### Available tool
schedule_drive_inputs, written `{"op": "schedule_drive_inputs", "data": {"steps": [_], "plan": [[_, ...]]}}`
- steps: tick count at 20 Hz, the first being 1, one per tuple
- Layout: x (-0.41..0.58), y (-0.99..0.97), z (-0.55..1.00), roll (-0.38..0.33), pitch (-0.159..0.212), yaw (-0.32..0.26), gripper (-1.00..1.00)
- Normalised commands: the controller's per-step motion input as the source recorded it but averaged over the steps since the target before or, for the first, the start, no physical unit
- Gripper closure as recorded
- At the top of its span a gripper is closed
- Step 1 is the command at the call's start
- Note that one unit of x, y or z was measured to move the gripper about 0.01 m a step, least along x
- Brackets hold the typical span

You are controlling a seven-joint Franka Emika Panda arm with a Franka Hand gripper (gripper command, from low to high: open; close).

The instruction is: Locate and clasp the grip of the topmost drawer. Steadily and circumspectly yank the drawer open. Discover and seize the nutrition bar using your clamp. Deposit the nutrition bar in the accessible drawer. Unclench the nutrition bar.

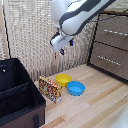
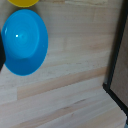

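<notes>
The dresser stands at the exterior view's right. Its topmost drawer [image 1: 114, 29] is dark-brown wood grain with a slim silver handle [image 1: 116, 32], and it looks shut. My clamp [image 1: 66, 47] hangs in the air well to the left of the dresser, above the bowls. Its dark bluish fingers are apart with nothing between them. The nutrition bar [image 1: 50, 89], an orange, red and yellow printed box, stands on edge on the wooden floor against a black bin. The wrist view shows a dark finger at its left edge, but not the bar.
A yellow bowl [image 1: 63, 79] [image 2: 22, 2] and a blue bowl [image 1: 76, 88] [image 2: 24, 42] sit beside the bar. A large black bin [image 1: 20, 95] fills the exterior view's left. A lower drawer [image 1: 111, 59] is shut. The dresser's dark edge [image 2: 117, 60] shows in the wrist view.
</notes>
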Motion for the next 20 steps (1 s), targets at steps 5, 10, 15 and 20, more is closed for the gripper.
{"op": "schedule_drive_inputs", "data": {"steps": [5, 10, 15, 20], "plan": [[0.340, 0.15, 0.23, -0.359, 0.003, -0.002, -1.00], [0.292, 0.20, 0.26, -0.351, 0.000, -0.015, -1.00], [0.262, 0.23, 0.34, -0.329, 0.015, -0.019, -1.00], [0.193, 0.13, 0.44, -0.287, 0.006, -0.017, -1.00]]}}
